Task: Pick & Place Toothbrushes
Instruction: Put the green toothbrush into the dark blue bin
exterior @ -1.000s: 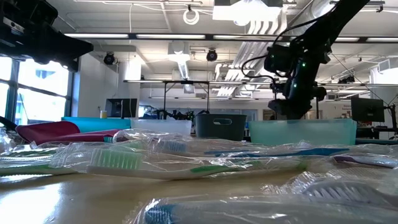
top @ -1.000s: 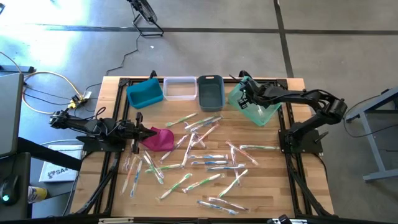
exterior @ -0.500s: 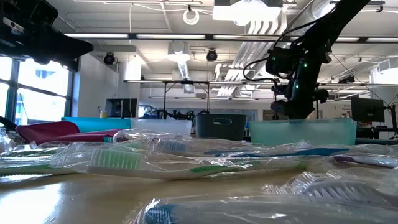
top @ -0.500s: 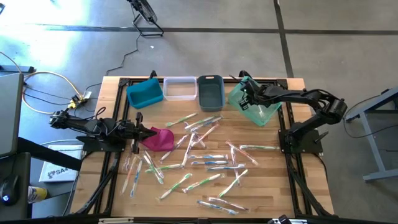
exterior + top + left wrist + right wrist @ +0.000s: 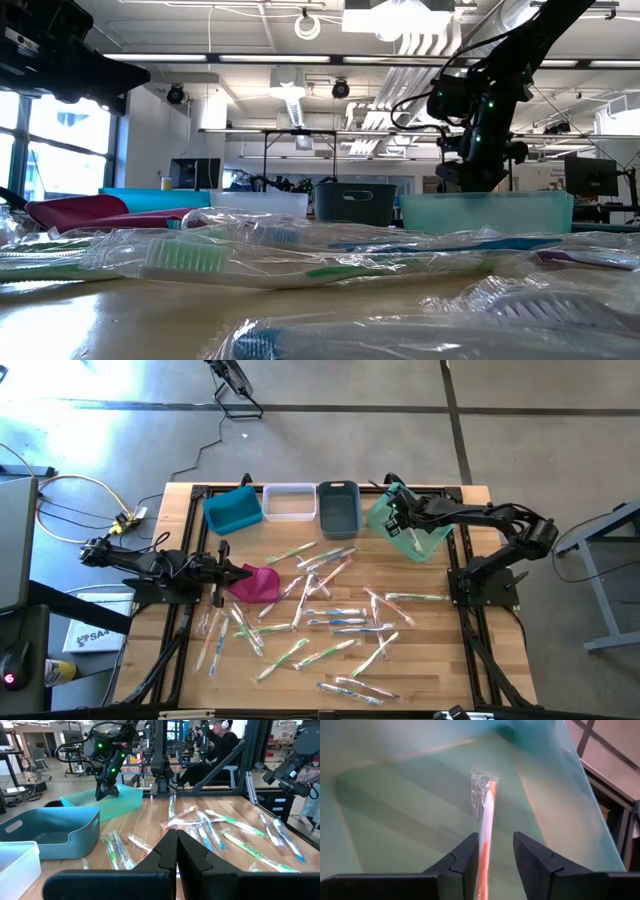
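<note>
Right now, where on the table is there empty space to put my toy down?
Bare wood shows at the table's near left corner and along its near right edge, past the right arm's base. The middle is crowded with toothbrushes, and the far edge is lined with bins.

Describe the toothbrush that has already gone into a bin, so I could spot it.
Find the row of bins at the table's far edge and take the tilted pale-teal bin under the right gripper. Inside lies one wrapped toothbrush with a white-and-orange handle; every other toothbrush is scattered on the wooden table.
</note>
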Robot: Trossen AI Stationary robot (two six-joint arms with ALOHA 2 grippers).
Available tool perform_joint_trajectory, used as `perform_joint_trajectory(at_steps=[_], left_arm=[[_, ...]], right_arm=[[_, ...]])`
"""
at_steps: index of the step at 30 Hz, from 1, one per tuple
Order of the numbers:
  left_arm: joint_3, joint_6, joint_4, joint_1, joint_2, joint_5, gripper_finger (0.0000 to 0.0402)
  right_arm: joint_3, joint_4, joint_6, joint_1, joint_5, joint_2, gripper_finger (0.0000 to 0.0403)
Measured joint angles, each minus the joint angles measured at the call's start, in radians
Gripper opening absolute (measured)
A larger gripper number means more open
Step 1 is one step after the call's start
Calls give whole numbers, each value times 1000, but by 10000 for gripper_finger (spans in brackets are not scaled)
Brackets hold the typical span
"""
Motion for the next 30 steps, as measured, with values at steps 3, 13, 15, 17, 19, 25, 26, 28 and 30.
perform_joint_trajectory(at_steps=[3,13,15,17,19,25,26,28,30], left_arm=[[0,0,0,0,0,0,0],[0,0,0,0,0,0,0],[0,0,0,0,0,0,0],[0,0,0,0,0,0,0],[0,0,0,0,0,0,0],[0,0,0,0,0,0,0],[0,0,0,0,0,0,0],[0,0,0,0,0,0,0],[0,0,0,0,0,0,0]], right_arm=[[0,1,-20,0,1,-24,89],[0,23,-17,28,-81,-190,7],[0,48,-15,46,-125,-229,4],[0,88,-14,68,-178,-267,3],[0,137,-15,94,-246,-302,3],[0,309,-45,187,-403,-368,3],[0,341,-47,202,-417,-371,3],[0,402,-48,231,-442,-373,3],[0,441,-48,256,-456,-373,3]])
